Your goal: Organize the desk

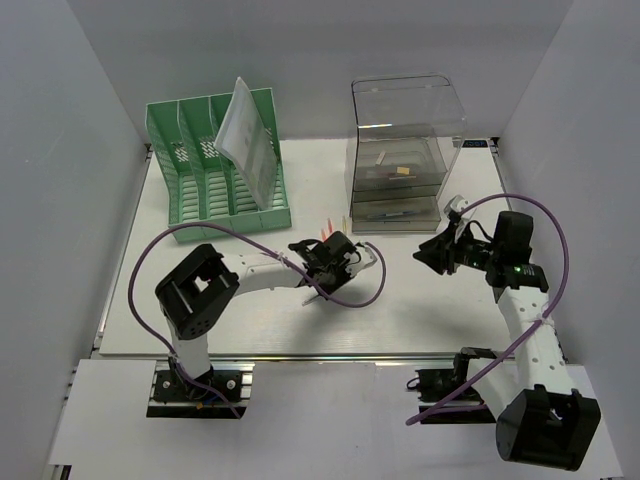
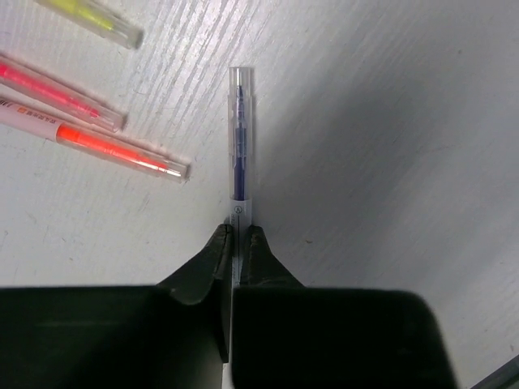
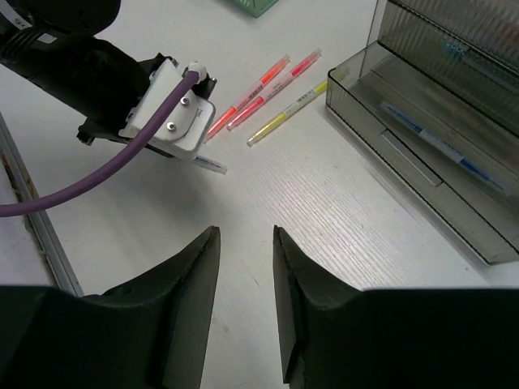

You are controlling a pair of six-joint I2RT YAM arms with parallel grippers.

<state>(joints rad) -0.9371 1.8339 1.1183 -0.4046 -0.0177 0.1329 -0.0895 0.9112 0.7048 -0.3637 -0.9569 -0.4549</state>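
Desk (image 1: 420,310): left pincer (image 2: 238,235) clamped on blue pen (image 2: 240,138); right pincer (image 3: 246,235) parted, touching nothing.

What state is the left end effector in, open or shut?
Shut. The left end effector has both fingers pressed against the middle of a clear blue pen.

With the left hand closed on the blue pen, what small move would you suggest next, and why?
Probably a short, straight lift. The left hand pinches the middle of the blue pen, which seems to lie on the desk beside three highlighters. Rising first should avoid sweeping them aside before the pen goes toward the open drawer.
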